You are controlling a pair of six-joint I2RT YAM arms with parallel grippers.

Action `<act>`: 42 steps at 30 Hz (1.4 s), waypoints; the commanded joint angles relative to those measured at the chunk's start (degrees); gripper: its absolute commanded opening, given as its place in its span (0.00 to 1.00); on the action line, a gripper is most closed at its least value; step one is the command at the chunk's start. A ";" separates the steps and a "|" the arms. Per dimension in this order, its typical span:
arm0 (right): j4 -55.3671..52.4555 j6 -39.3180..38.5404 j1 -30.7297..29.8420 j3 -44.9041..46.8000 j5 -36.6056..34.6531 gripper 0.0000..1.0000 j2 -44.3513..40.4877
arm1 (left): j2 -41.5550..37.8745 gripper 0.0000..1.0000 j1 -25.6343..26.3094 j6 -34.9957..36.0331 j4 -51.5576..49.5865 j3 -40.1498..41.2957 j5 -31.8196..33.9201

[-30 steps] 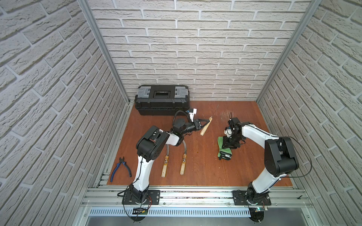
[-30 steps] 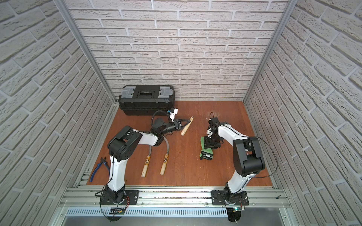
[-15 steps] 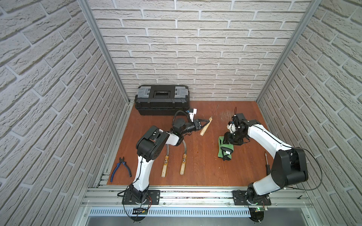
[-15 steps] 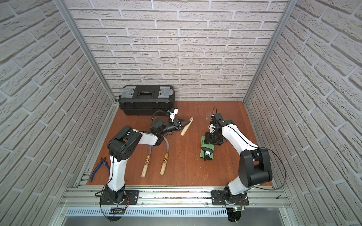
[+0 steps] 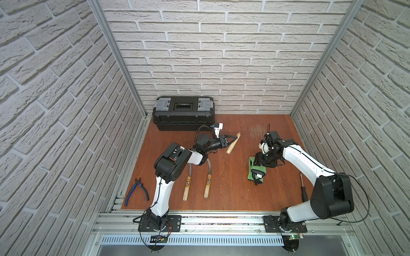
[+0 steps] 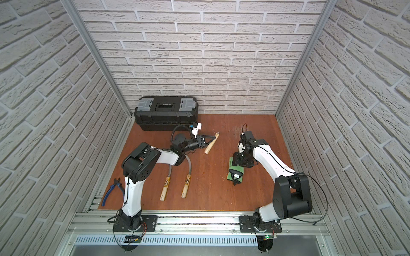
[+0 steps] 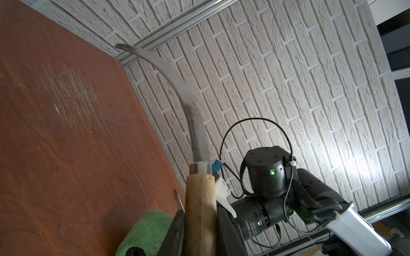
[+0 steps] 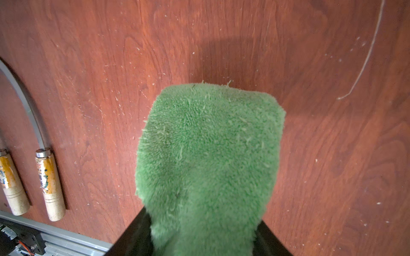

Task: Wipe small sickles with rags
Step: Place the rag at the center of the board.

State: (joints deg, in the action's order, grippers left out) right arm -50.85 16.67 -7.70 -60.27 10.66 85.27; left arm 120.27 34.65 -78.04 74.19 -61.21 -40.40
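Currently, my right arm [image 5: 306, 164] has swung its elbow outward toward the side wall over the last second, uncovering one screwdriver [image 5: 303, 192] on the table [image 5: 233, 195]; its wrist has stayed over the far end of the rag [image 8: 208, 144]. The right gripper [image 5: 259, 161] has widened its jaws in that time. They now stand either side of that end with the green pile filling the gap, and I cannot tell whether they clamp the rag or merely straddle it. The rag is bunched up under the right gripper, well apart from any blade. My left arm [image 5: 170, 168] has not moved: the left gripper [image 5: 228, 141] stays clamped on the wooden handle of the held sickle [image 5: 232, 147], raised off the table near the toolbox [image 5: 183, 113]. I judge this a re-seating of the grasp; wiping has not begun, and the rag must first be lifted to the held blade. Count, by size: two arms; one toolbox against the back wall; three sickles, one held and two lying side by side [image 5: 187, 188] [image 5: 207, 185] beside the left arm; one rag; one pair of pliers [image 5: 136, 191] on the board near its left edge; one screwdriver.
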 commanded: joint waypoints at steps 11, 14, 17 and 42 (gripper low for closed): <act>4.51 0.78 0.15 -0.09 2.52 0.89 3.02 | -1.29 0.00 -0.46 0.54 6.14 0.83 -0.82; 3.26 0.65 0.15 -1.13 0.91 0.91 2.34 | -1.24 0.00 -0.46 0.54 6.19 0.74 -0.82; 0.58 0.73 0.15 -2.29 -4.09 0.91 2.18 | -1.15 0.00 -0.44 0.55 6.17 0.74 -0.82; 3.58 0.30 0.19 -3.44 4.38 1.00 1.10 | -2.06 0.00 -0.46 0.92 6.16 1.53 -0.62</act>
State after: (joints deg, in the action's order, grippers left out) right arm -47.33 17.17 -7.70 -61.84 15.05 88.03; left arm 120.27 34.61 -78.00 74.19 -60.31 -40.38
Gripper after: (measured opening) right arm 0.997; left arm 0.238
